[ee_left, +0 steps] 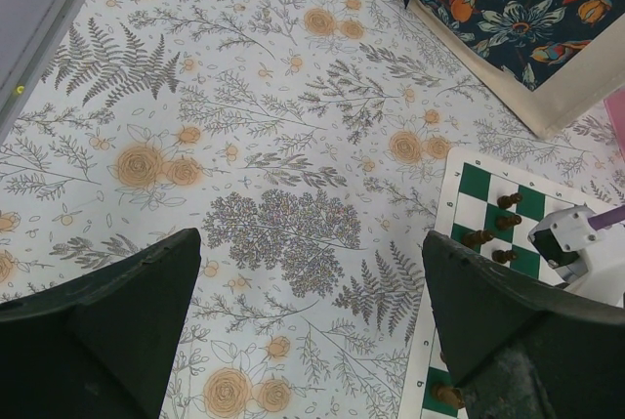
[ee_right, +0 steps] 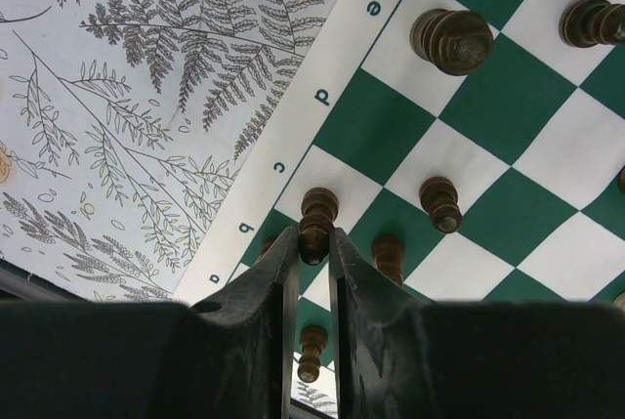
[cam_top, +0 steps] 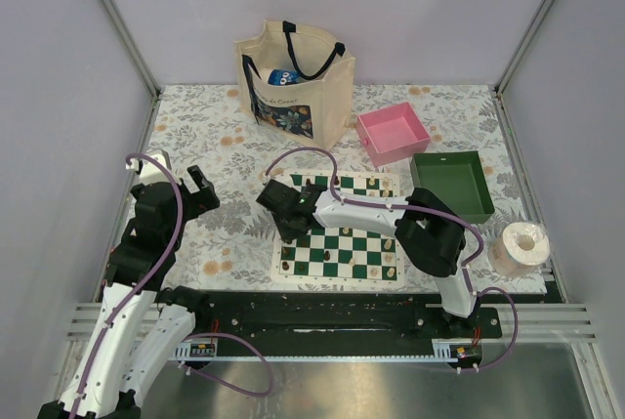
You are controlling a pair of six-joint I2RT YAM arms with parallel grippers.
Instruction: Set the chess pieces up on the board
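A: Chess pieces (ee_right: 441, 202), status? Start at the near side.

B: Dark ones stand scattered on the board (ee_right: 508, 97), several close to its lettered left margin. The right tool (ee_right: 312, 243) hangs over that margin near file c, its tips pressed onto a dark bishop (ee_right: 318, 212) whose head shows above them. The base is hidden, so I cannot tell whether it is lifted or seated.

A: And the left tool (ee_left: 311, 243)?

B: Spread wide and holding nothing, over the flowered counter (ee_left: 244, 97) beside the board's left edge, apart from it.

A: Beyond the board?

B: Green tray (cam_top: 420, 160) to its right, pink tray (cam_top: 371, 121) behind that, tote bag (cam_top: 293, 77) at the far edge. None is involved.

A: Step in hand?

B: Judged: seating one bishop on its home square. The setup looks partly done, with pieces off their ranks.

A: Next move calls for?

B: Centre the bishop on one square and lower it upright. Part the tips only slightly, because its neighbours stand close and would tip easily. Then go straight up.
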